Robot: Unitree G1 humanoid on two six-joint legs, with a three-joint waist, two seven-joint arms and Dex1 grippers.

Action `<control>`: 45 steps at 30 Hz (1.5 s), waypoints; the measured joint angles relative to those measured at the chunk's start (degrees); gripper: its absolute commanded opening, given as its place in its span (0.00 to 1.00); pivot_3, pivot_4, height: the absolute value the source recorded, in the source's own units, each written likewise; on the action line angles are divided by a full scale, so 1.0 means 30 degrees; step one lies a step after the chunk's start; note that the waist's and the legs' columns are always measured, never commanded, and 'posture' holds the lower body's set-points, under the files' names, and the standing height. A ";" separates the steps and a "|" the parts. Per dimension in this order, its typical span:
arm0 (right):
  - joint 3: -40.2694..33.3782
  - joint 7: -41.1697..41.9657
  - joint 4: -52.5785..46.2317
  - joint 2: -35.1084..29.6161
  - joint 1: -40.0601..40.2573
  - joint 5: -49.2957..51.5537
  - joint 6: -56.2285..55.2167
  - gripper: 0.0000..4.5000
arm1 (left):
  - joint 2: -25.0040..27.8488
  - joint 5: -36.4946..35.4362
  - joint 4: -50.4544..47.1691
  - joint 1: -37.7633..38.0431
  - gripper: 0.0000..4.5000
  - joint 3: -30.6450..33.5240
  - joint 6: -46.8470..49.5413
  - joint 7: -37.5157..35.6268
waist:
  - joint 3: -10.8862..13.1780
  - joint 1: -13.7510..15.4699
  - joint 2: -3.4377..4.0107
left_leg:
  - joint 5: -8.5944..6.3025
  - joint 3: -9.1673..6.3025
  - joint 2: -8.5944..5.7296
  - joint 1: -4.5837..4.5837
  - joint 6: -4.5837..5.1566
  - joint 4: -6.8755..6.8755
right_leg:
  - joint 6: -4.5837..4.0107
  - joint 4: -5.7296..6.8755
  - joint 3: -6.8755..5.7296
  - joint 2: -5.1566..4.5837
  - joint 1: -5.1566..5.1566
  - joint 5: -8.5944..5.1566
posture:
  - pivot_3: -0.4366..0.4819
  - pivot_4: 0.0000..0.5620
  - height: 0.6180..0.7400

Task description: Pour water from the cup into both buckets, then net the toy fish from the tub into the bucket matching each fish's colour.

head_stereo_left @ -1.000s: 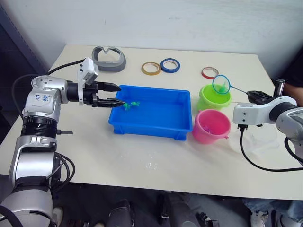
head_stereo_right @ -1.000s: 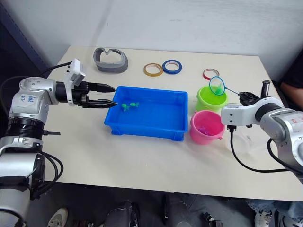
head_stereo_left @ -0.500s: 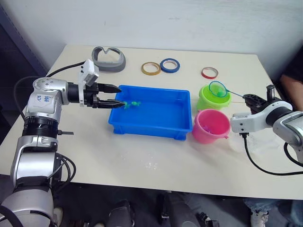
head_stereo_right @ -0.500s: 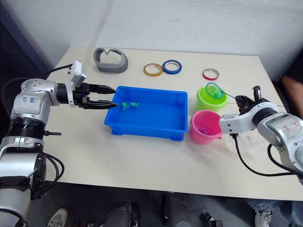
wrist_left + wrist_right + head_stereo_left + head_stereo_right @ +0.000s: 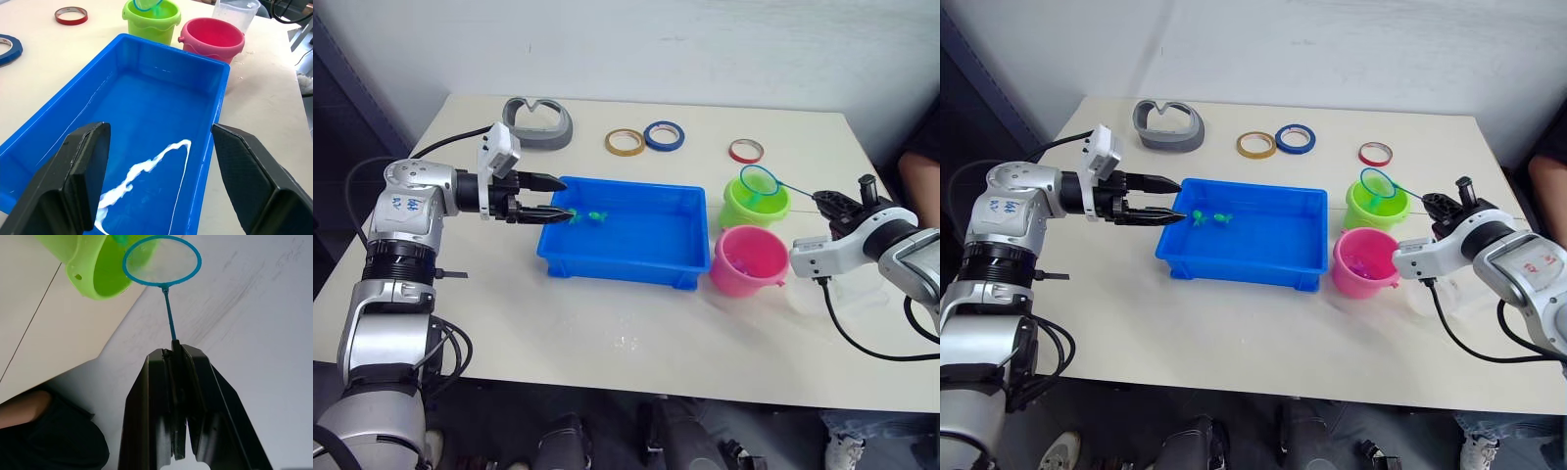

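Landmark: the shallow rectangular bright blue plastic tub [image 5: 626, 235], mid-bench.

Right hand [image 5: 176, 350] is clamped on the thin light-blue handle of the small net [image 5: 763, 181]; its light-blue round hoop hangs over the mouth of the lime green round plastic bucket [image 5: 756, 204], which stands just off the tub's far right corner. The pink round plastic bucket [image 5: 750, 261] sits just off the tub's near right corner, touching or almost touching the green one. The wide clear plastic cup [image 5: 235, 12] stands beyond the pink bucket, on the side away from the tub.

Left hand [image 5: 548, 196] hovers at the tub's left end with its two black fingers [image 5: 83, 171] spread apart, gripping nothing.

Progress, as judged: the cup stands upright and set aside, so pouring looks finished, though no water level can be read in either bucket. Netting is under way. Small pink shapes lie in the pink bucket, likely fish already sorted. Tiny green plastic toy fish [image 5: 590, 214] remain in the tub near its far left corner; these are left to do. No pink fish seen in the tub.

Hard to make out: whether the net carries a fish over the green bucket, how many green fish are left, and what the green bucket holds. A white streak on the tub floor, probably a reflection.
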 measured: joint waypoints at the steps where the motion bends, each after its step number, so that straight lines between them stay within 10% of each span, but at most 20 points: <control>1: -0.0005 -0.0058 0.0003 0.0000 0.0000 -0.0160 -0.0076 0.00 | 0.0000 0.0009 0.0000 0.0000 0.80 0.0000 -0.0001 -0.0001 | 0.0000 -0.0001 0.0000 | 0.0000 -0.0001 0.0000 0.0001 0.0000 0.0002 | 0.0000 0.0002 0.0001 0.0000 0.0000 0.0000 | 0.48 0.27 0.61; 12: -0.1415 0.2197 -0.0219 0.2085 -0.1093 0.1893 0.1394 0.00 | 0.0161 0.0173 0.0135 0.0003 0.80 0.0001 -0.0025 0.0030 | 0.0001 -0.0072 0.0002 | 0.0002 0.0015 -0.0002 0.0015 -0.0005 0.0033 | 0.0000 0.0053 0.0017 0.0009 -0.0001 0.0000 | 0.48 0.27 0.61; 22: -0.1212 0.9131 -0.2625 0.8246 -0.6072 0.9206 1.2134 0.00 | 0.3365 0.1521 0.1460 0.0227 0.80 0.0198 -0.1485 0.0350 | -0.0006 -0.0276 -0.0011 | 0.0014 -0.0014 -0.0002 0.0039 -0.0028 0.0022 | -0.0012 0.0096 0.0003 -0.0006 0.0000 -0.0005 | 0.48 0.27 0.61; 45: 0.5233 0.8022 -0.1507 1.3006 -0.8325 1.3160 1.9411 0.00 | 0.5351 0.0050 -0.3406 0.5271 0.80 0.2195 0.1273 0.1510 | -0.0009 -0.0417 -0.0018 | 0.0006 -0.0049 -0.0002 0.0007 -0.0013 0.0018 | -0.0018 0.0083 -0.0026 -0.0020 -0.0013 -0.0008 | 0.48 0.27 0.61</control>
